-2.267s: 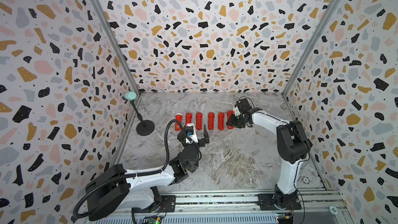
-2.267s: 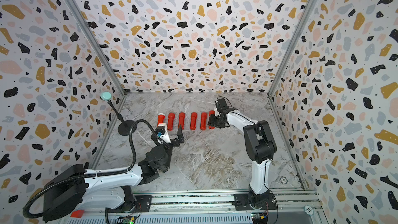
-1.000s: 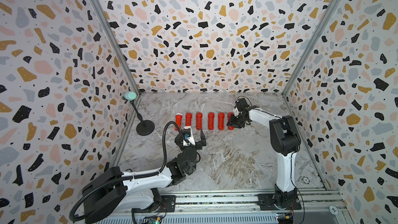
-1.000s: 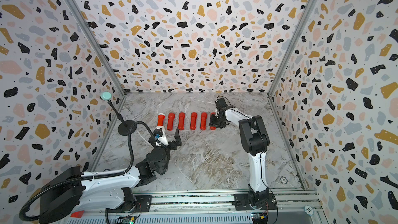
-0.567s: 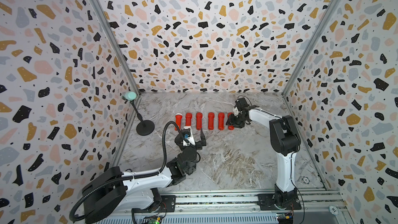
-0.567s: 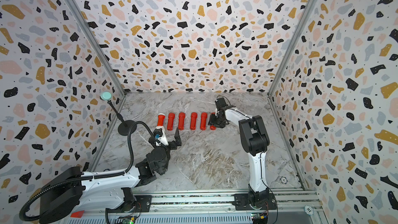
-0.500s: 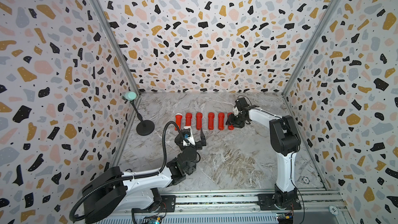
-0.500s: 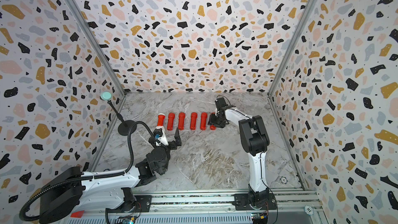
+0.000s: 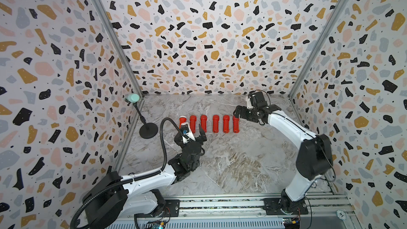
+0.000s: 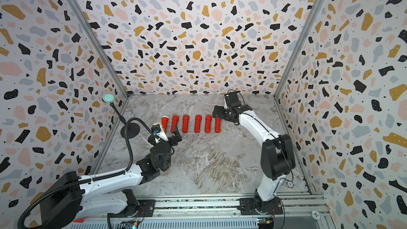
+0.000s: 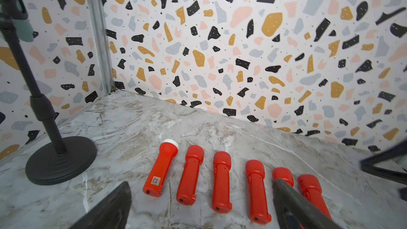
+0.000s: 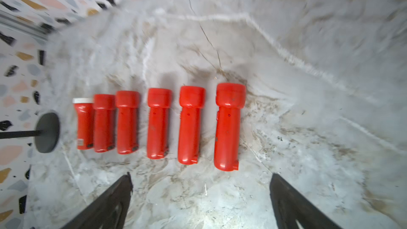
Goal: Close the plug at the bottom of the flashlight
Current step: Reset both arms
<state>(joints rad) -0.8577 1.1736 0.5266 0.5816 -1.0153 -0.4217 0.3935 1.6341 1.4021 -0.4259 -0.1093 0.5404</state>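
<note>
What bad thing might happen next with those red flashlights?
1. The right pincer hangs open close to the end flashlight; pulling away carelessly might bump it so it rolls.
2. The left pincer is open near the row's other end, where flashlights lie close together; reaching for one may knock its neighbour.

Six red flashlights (image 12: 158, 126) lying there, count them, six (only one wears a white cap (image 11: 169, 142), the other five are red all over). One black stand (image 9: 148, 129), just the one. And two robot arms: the left arm (image 9: 152, 176), the right arm (image 9: 286, 126).
</note>
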